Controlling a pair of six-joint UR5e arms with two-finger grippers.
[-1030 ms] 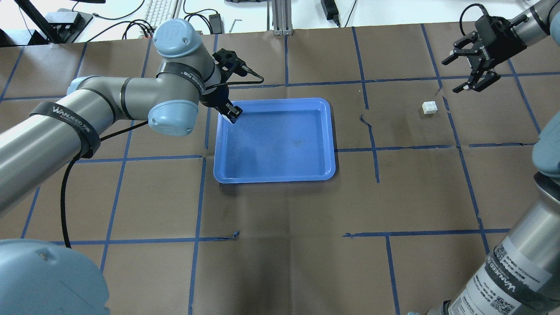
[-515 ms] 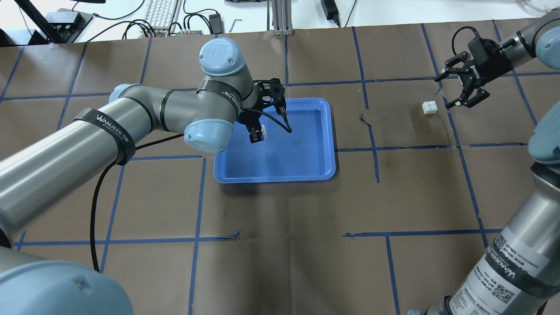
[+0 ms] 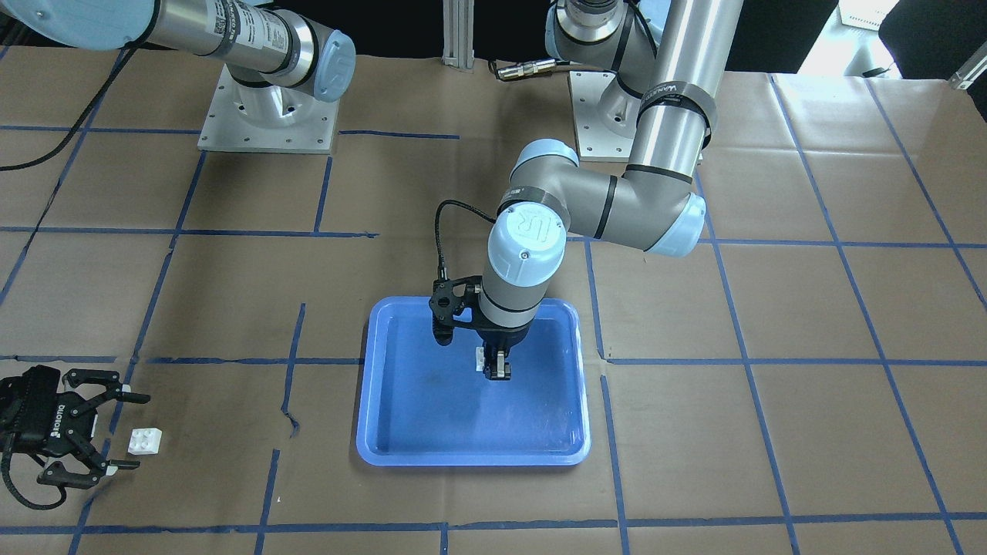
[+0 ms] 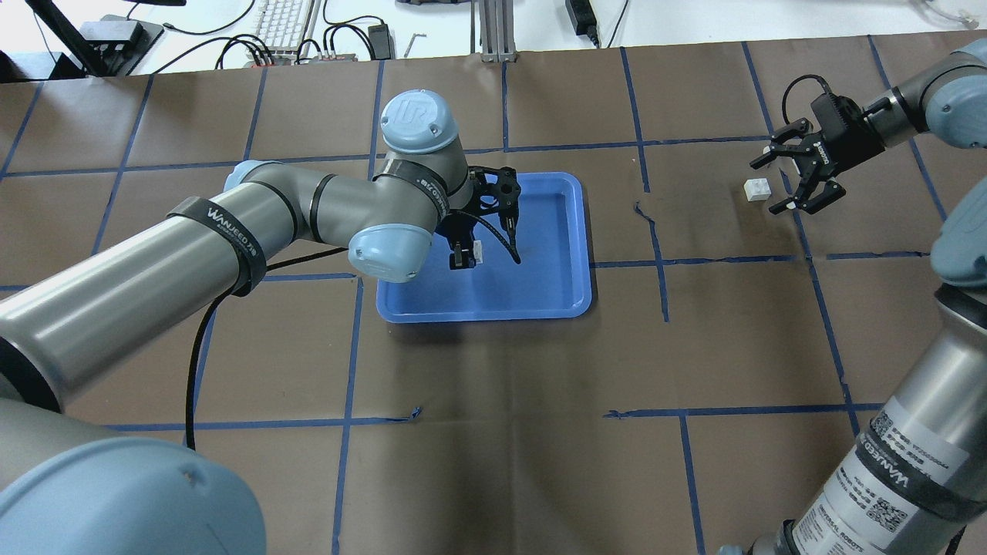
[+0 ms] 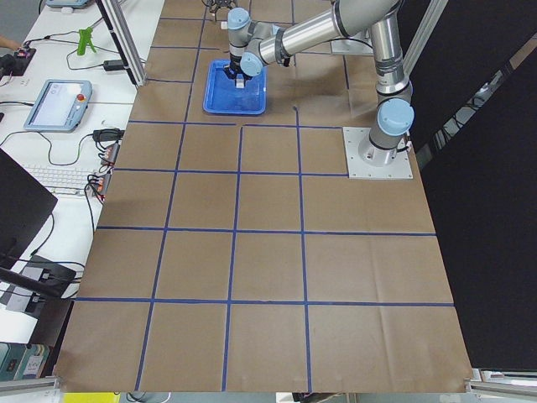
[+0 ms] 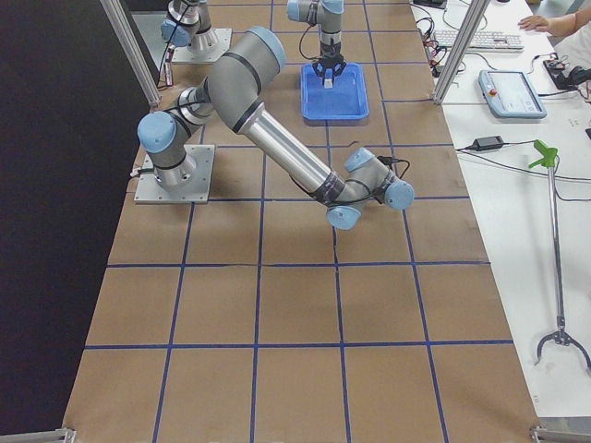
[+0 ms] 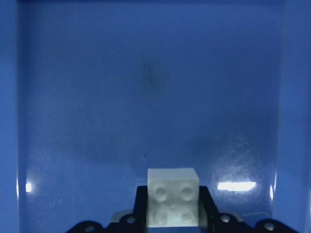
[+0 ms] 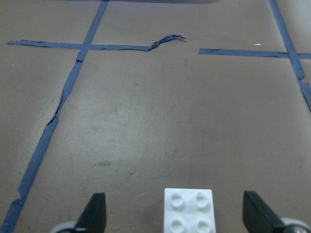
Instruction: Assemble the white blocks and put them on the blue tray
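1. White blocks (image 4: 756, 189), two in all, are small square bricks, each with four round studs on one face.
2. One white block (image 7: 173, 196) is pinched in the left gripper (image 3: 497, 371). It hangs over the floor of the blue tray (image 4: 547, 289), near its middle, with its studs turned toward the wrist camera.
3. The other white block (image 8: 188, 211) sits studs-up on the brown tabletop (image 4: 501, 370), well apart from the tray on the robot's right.
4. The right gripper (image 4: 768, 185) is spread wide, with a finger on either side of that block and neither touching it.
5. Blue tape lines (image 4: 347, 347) cross the tabletop in a grid, and a torn strip (image 4: 655, 223) lies between the tray and the loose block.
6. There is one tray, and two arms reach in.
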